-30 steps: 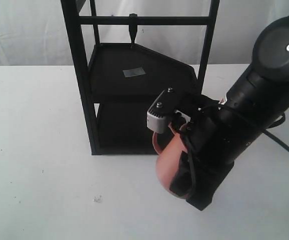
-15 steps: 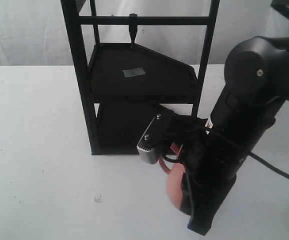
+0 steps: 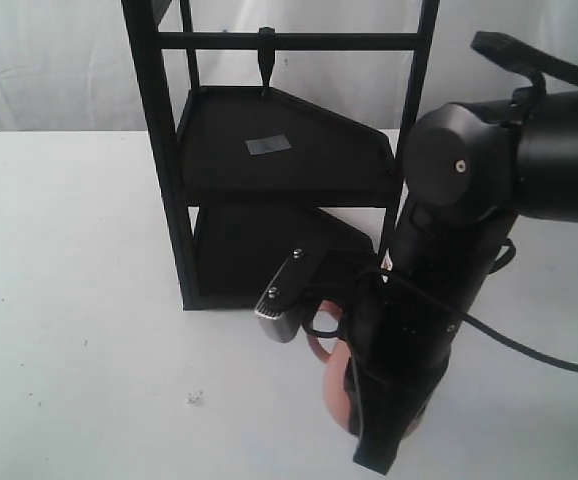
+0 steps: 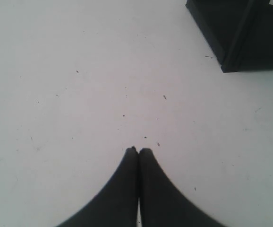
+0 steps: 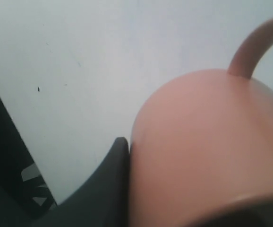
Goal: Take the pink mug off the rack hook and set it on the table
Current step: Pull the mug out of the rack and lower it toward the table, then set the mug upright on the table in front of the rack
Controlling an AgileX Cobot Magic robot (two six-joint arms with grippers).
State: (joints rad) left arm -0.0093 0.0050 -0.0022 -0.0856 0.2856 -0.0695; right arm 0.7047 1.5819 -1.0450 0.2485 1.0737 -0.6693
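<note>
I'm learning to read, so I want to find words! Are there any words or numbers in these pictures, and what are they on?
No words or numbers can be read here.
Grey sticker on the rack's upper shelf: too blurred to read.
White marks on a dark surface near the pink mug, right wrist view: cut off, unreadable.

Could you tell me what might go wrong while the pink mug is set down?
The right arm hides most of the pink mug, so its contact with the table cannot be confirmed; released early, it might drop or tip. It is also near the rack, which it might bump.
</note>
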